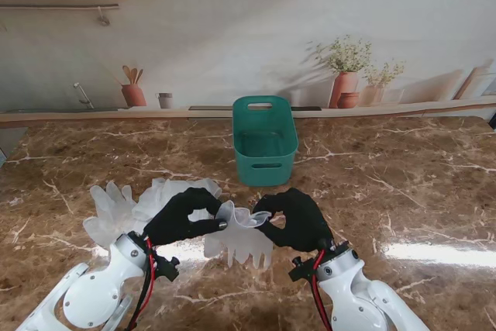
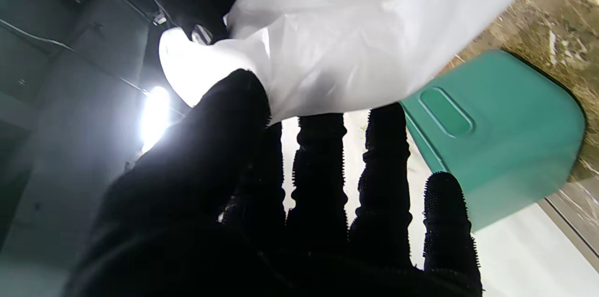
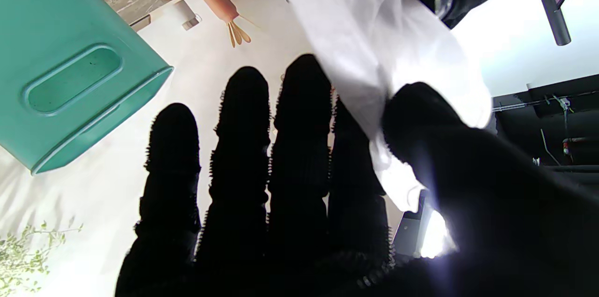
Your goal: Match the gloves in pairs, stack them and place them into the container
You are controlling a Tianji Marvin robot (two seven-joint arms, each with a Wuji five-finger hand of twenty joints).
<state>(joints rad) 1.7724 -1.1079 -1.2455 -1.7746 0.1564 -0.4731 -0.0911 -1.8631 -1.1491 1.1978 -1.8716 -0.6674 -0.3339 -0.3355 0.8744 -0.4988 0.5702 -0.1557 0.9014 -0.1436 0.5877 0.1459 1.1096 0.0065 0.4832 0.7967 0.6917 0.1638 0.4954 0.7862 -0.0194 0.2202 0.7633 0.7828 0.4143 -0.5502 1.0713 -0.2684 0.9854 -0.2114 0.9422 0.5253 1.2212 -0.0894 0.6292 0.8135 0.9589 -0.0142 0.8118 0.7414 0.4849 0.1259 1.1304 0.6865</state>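
Two black robot hands meet over a brown marble table, sharing one translucent white glove (image 1: 242, 239). The left hand (image 1: 182, 217) pinches one side of its cuff between thumb and fingers; the right hand (image 1: 297, 218) pinches the other side, so the cuff stays spread and the glove's fingers hang toward the robot. More gloves (image 1: 128, 205) lie heaped on the table to the left, just beside the left hand. A teal container (image 1: 264, 143) stands open farther off, straight ahead, likely where the stacked gloves will go.
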